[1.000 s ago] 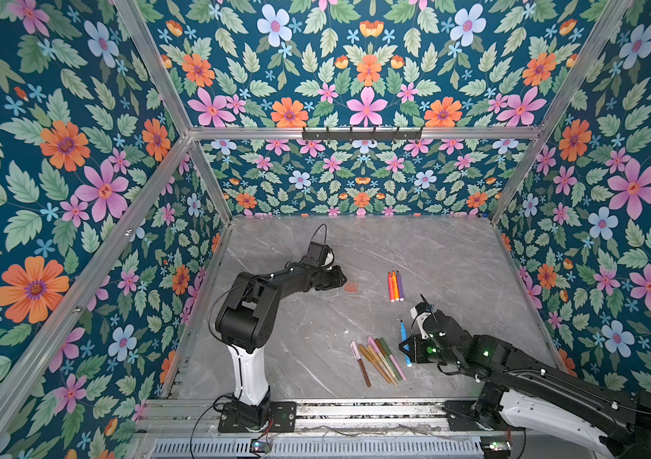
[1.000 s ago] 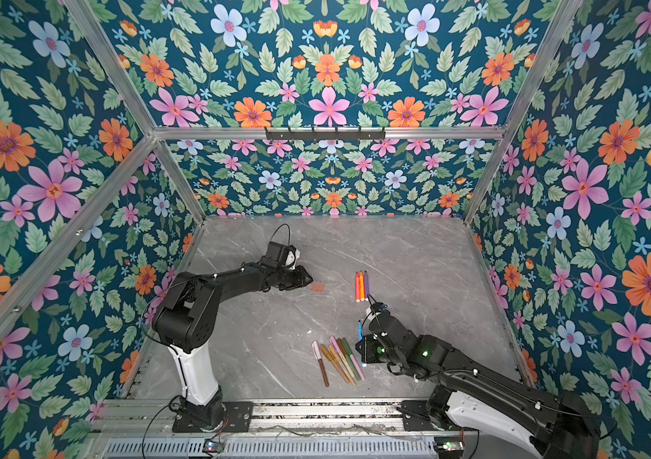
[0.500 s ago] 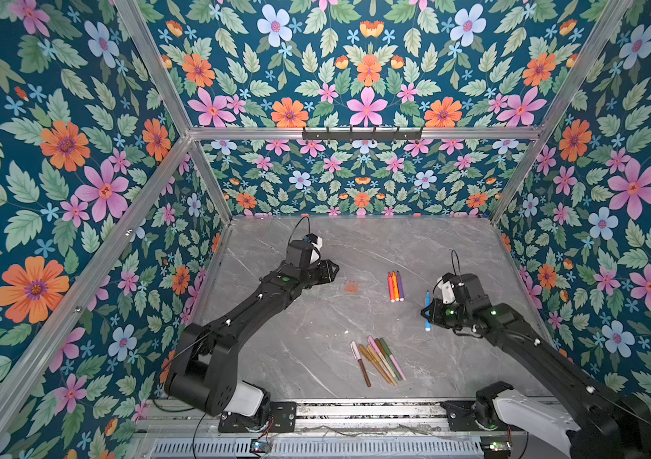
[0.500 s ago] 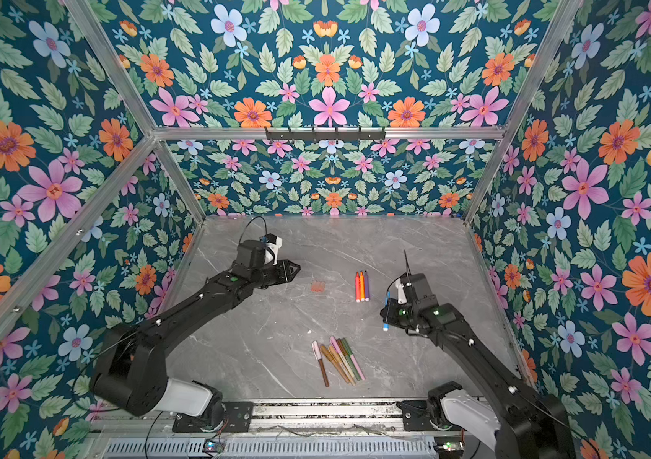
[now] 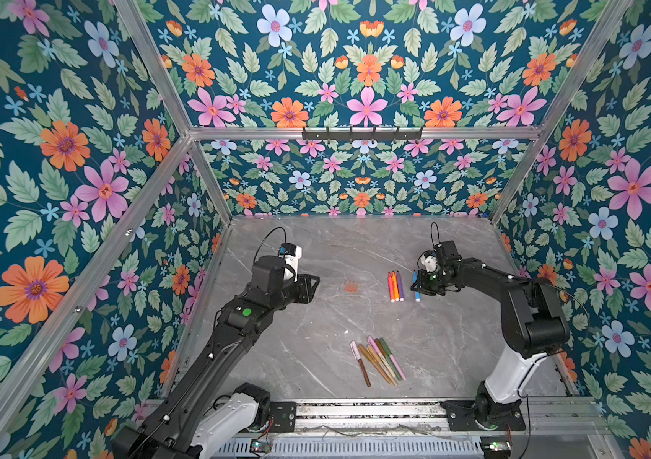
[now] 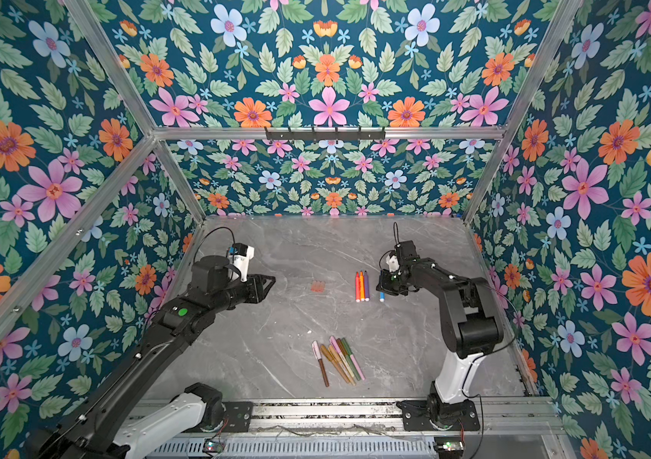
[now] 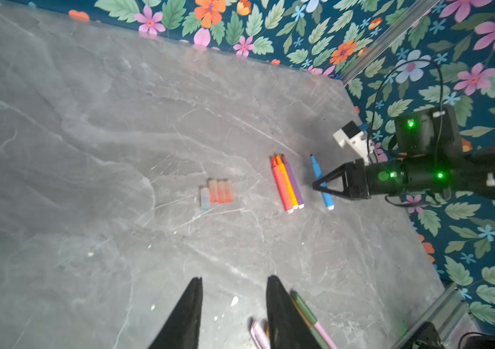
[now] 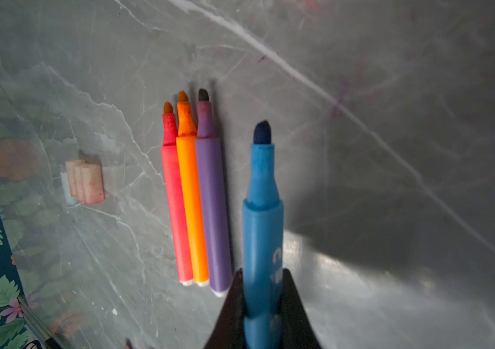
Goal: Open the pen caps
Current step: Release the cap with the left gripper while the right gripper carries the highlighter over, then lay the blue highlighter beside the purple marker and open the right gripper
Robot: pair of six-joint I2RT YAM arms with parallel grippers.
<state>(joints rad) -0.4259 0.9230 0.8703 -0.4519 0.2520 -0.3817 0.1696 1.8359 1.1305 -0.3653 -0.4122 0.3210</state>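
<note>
Three peach pen caps [image 5: 351,286] [image 6: 317,286] [image 7: 220,191] [image 8: 87,181] lie side by side mid-table, a pale blue cap [image 7: 204,198] against them. Right of them lie uncapped red, orange and purple pens [image 5: 394,286] [image 6: 361,286] [image 7: 287,184] [image 8: 193,205]. My right gripper [image 5: 415,284] [image 6: 379,284] [image 8: 263,272] is shut on an uncapped blue pen [image 8: 263,196] [image 7: 321,184], just right of those three and parallel to them. My left gripper [image 5: 316,280] [image 6: 273,280] [image 7: 234,278] is open and empty, left of the caps. Several capped pens [image 5: 379,359] [image 6: 340,359] lie near the front.
The grey marble table [image 5: 316,357] is boxed in by flowered walls on the left, back and right. An aluminium rail [image 5: 355,409] with both arm bases runs along the front edge. The green and pink capped pens [image 7: 303,308] show beside my left jaws.
My right gripper has carried the blue pen from near the front bundle to beside the three uncapped pens. My left gripper has drawn back leftward from the caps and opened slightly.
</note>
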